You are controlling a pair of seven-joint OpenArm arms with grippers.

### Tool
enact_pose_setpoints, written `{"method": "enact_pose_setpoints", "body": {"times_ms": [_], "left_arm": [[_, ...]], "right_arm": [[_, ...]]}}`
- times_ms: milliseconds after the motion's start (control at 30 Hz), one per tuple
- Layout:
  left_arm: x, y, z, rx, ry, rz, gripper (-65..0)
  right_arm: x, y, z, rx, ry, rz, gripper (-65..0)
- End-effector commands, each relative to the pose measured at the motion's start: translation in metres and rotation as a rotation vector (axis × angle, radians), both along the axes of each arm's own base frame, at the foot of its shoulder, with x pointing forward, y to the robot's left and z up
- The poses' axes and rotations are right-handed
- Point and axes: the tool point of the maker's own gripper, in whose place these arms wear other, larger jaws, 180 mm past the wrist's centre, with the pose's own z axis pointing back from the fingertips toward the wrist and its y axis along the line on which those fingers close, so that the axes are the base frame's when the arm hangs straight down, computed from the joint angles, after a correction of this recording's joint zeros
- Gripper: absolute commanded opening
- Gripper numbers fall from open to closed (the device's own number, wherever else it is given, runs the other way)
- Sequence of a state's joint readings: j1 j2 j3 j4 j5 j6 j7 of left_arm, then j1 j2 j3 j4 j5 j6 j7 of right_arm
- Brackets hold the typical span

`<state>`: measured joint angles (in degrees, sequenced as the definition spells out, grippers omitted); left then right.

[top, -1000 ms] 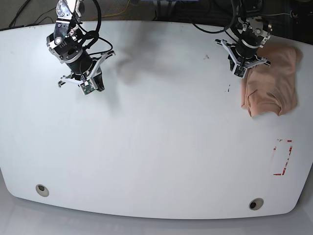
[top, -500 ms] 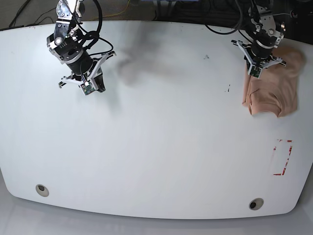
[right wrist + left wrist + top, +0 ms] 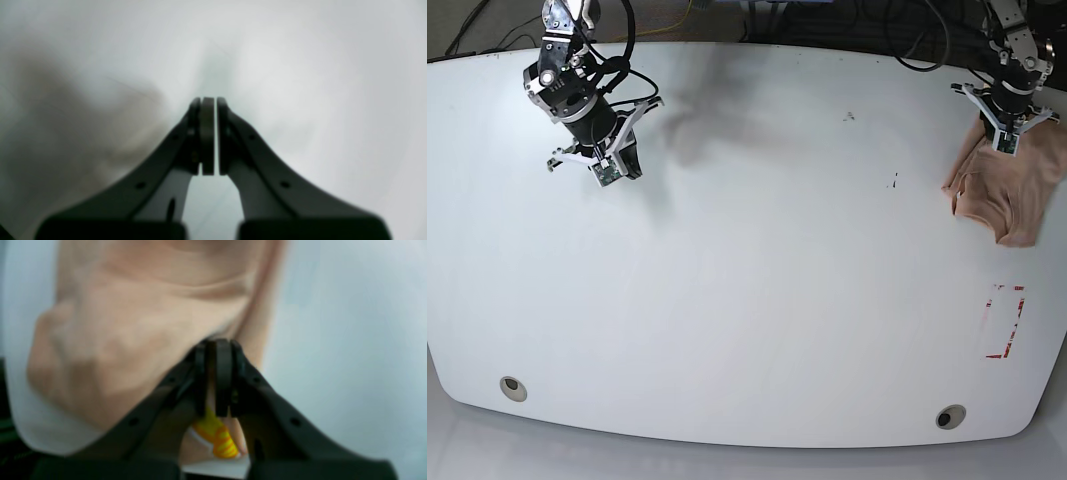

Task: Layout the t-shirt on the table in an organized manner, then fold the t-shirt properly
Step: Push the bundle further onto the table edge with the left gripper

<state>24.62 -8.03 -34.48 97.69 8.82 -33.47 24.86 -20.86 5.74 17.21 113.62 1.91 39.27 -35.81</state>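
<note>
The peach-pink t-shirt (image 3: 1012, 190) lies bunched at the far right of the white table (image 3: 757, 280), close to its edge. My left gripper (image 3: 1005, 150) sits at the bundle's upper left corner. In the left wrist view the left gripper (image 3: 215, 343) is shut, with a fold of the t-shirt (image 3: 133, 323) pinched between its pads and a piece of the yellow print (image 3: 217, 436) showing below the fingers. At the far left, my right gripper (image 3: 607, 180) hangs over bare tabletop. The right wrist view shows the right gripper (image 3: 208, 100) shut on nothing.
A red rectangle outline (image 3: 1005, 320) marks the table below the t-shirt. Two round grommet holes (image 3: 514, 388) (image 3: 950, 416) sit near the front edge. Dark cables run along the back edge behind both arms. Small dark specks (image 3: 894, 181) dot the surface.
My left gripper has travelled right and slightly back, dragging the bunched t-shirt with it toward the table's right edge. The right arm has shifted only a little.
</note>
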Motion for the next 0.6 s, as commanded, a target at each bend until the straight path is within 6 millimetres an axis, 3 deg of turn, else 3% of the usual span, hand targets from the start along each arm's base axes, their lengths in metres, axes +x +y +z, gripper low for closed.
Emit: {"method": "enact_pose_setpoints", "body": {"times_ms": [0, 133, 400, 567], "left_arm": [[0.009, -0.003, 0.011, -0.012, -0.048, -0.014, -62.5], [0.014, -0.013, 0.018, -0.020, -0.076, -0.024, -62.5], [0.032, -0.078, 0.009, -0.106, -0.083, -0.161, -62.5], [0.052, -0.097, 0.014, -0.123, -0.116, -0.209, -62.5]], "right_arm": [[0.003, 0.002, 0.012, 0.015, -0.045, 0.011, -63.7], [0.003, 0.002, 0.011, 0.015, -0.043, 0.011, -63.7], [0.003, 0.003, 0.012, 0.016, -0.044, 0.013, -63.7], [0.003, 0.003, 0.012, 0.016, -0.044, 0.013, -63.7]]}}
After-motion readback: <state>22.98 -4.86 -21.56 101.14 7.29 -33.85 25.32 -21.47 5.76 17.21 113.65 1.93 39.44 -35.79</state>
